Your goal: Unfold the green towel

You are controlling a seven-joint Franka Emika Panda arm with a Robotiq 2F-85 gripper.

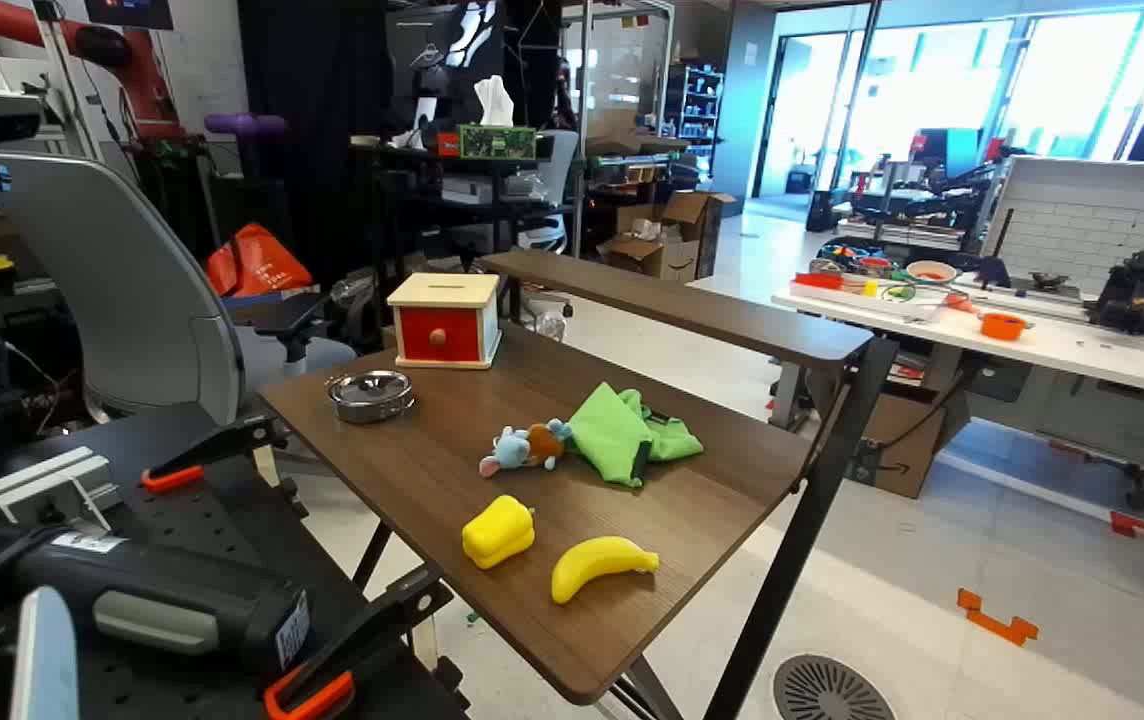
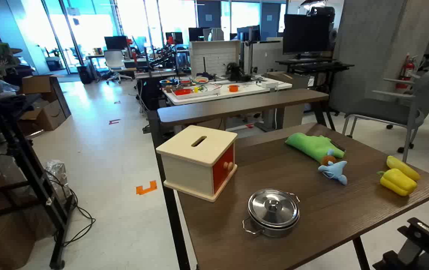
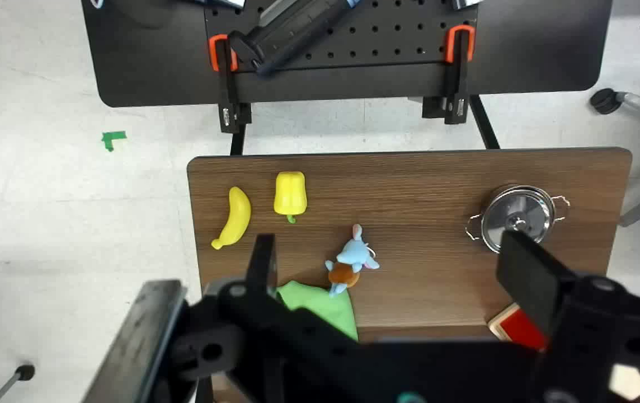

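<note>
Currently, green cloth towel seen bunched, partly folded over, on brown wood-grain worktop, twd the side w/ brown raised shelf; partly hidden by black gripper in wrist view. Gripper jaws spread wide apart. Towel edge met by blue-&-brown plush toy. Yellow bell pepper & yellow curved banana placed nr one end of worktop, just beside each other. Round shiny lidded metal pot & pale wooden box w/ red front placed nr opp. end, apart from each other.
</note>
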